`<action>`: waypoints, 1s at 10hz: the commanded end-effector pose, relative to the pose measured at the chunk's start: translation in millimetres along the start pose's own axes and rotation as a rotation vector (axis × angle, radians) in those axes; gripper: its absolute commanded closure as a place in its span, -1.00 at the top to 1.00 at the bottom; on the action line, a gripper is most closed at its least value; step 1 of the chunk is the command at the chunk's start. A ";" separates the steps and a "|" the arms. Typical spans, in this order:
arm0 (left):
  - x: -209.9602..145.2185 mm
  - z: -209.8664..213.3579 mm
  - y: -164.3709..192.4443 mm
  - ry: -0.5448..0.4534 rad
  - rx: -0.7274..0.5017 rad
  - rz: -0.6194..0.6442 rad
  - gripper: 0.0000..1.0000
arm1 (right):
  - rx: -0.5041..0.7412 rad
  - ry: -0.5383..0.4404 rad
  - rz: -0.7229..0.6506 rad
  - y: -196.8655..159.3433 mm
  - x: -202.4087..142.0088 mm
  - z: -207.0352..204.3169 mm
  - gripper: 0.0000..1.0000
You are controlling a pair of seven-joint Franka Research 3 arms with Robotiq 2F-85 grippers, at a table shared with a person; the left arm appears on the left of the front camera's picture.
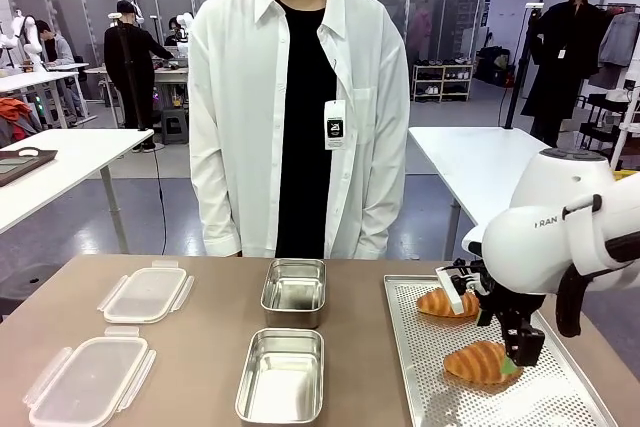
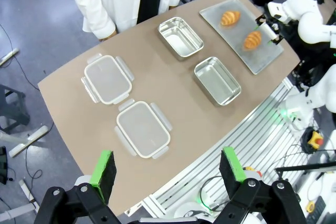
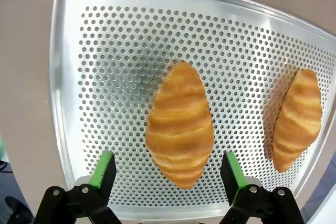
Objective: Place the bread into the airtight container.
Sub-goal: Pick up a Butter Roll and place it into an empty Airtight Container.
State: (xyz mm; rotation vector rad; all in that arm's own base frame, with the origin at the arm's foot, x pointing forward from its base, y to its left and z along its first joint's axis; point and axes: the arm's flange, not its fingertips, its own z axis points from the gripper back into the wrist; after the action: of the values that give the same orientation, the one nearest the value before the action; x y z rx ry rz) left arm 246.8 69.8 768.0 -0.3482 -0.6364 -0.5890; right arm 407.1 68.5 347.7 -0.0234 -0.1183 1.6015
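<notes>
Brown tabletop (image 1: pixel 200 347): left gripper (image 2: pixel 167 167) high above, fingers spread, empty. Rectangular steel container (image 1: pixel 282 375) sits at 9 o'clock of perforated metal tray (image 1: pixel 560 397). Near golden croissant (image 3: pixel 180 124) lies on tray; right gripper (image 3: pixel 169 169) spread over it. Best descend centred and pinch the middle gently.

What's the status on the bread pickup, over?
Right gripper open over near croissant on tray. Left gripper open, high above table. Near steel container empty, nothing in the way.

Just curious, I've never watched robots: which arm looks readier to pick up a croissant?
Right: the open right gripper hangs over the nearer croissant on the tray, fingers either side. The left gripper sits high above the table, far off.
</notes>
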 end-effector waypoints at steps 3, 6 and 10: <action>1.9 1.9 -0.3 0.004 0.003 -0.016 1.00 | -0.022 0.000 -0.018 -1.9 -9.3 -24.7 1.00; 1.9 1.9 -0.3 0.004 0.003 -0.016 1.00 | 0.033 0.000 -0.077 -9.2 -14.1 -41.7 1.00; 1.9 1.9 -0.3 0.004 0.003 -0.016 1.00 | 0.057 -0.034 -0.103 -18.2 -18.4 -48.1 0.61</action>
State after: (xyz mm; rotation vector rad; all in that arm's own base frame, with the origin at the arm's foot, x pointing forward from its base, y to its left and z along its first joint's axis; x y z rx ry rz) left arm 246.8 69.8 768.0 -0.3481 -0.6364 -0.5889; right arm 424.4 53.8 304.5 0.0224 -0.0845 1.5065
